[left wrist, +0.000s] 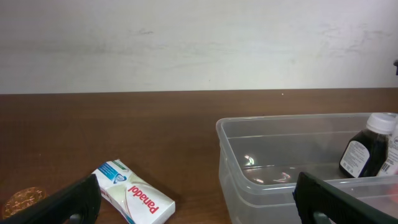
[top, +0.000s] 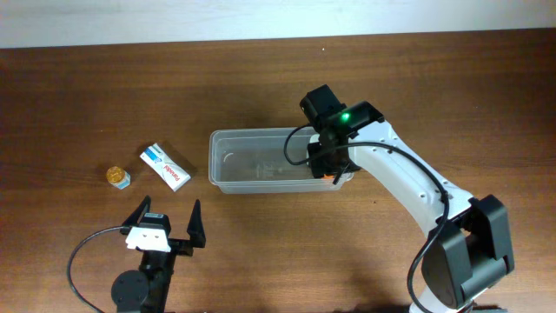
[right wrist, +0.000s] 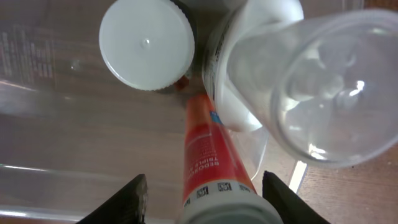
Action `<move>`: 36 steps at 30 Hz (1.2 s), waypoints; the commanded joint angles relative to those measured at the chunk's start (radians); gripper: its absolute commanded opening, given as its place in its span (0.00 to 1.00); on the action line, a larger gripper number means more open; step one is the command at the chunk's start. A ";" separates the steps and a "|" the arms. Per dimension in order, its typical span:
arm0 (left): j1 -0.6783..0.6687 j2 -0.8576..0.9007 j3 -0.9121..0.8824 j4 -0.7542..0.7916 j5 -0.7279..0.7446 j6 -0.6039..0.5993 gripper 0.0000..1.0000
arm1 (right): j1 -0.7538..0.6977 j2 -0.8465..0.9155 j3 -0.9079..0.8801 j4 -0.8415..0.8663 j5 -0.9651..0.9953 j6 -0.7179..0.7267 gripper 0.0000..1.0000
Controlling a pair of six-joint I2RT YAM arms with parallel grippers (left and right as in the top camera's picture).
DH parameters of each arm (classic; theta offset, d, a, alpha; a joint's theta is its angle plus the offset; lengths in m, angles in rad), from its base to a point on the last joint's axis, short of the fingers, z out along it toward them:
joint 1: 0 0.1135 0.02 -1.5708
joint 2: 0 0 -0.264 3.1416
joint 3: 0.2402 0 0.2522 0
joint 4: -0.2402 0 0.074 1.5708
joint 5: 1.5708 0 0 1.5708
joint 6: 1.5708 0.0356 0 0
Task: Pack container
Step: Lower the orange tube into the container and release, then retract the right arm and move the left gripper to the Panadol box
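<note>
Nearest the table's front edge, the left gripper (top: 168, 223) hovers with its jaws spread wide and nothing between them; its own camera shows both dark fingertips (left wrist: 73, 200) apart, touching nothing. Just beyond it to the left lie a Panadol box (top: 165, 167) and a small gold-lidded jar (top: 119, 176), both well apart from the tub. Farther back, at mid-table, sits the container (top: 228, 139), long side running left to right, with its left part bare and its right end already loaded. Being thin clear plastic, it is probably light and rather springy, with slick walls that may flex under a pinch and slide on the wood if nudged. The rim (left wrist: 280, 121) along a long side looks the stiffest place to take hold, or it could be steadied at a short end. Over that right end the right gripper (top: 328, 163) points down into the tub. Its jaws stand moderately apart around a red tube (right wrist: 208, 155) standing upright, with a gap showing on the tube's left, so it does not look clamped. Beyond the tube stand a white-capped bottle (right wrist: 146, 42) and a bottle topped with a clear measuring cup (right wrist: 326, 93).
</note>
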 commanded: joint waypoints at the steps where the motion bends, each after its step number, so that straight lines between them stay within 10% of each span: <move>1: 0.006 -0.004 -0.002 -0.007 0.000 0.019 0.99 | 0.005 0.007 0.071 -0.031 0.012 0.009 0.52; 15: 0.006 -0.004 -0.002 -0.007 0.000 0.019 0.99 | -0.023 0.006 0.600 -0.436 0.081 0.040 0.63; 31: 0.006 -0.004 -0.002 -0.007 0.000 0.019 0.99 | -0.643 0.005 0.600 -0.516 0.037 -0.078 0.65; 33: 0.006 -0.004 -0.002 -0.007 0.000 0.019 0.99 | -0.650 0.005 0.600 -0.523 0.039 -0.078 0.72; 34: 0.006 -0.004 -0.002 -0.007 0.000 0.019 0.99 | -0.650 0.005 0.600 -0.532 0.047 -0.078 0.98; 36: 0.006 -0.004 -0.002 -0.006 0.000 0.019 0.99 | -0.650 0.005 0.600 -0.542 0.053 -0.078 0.99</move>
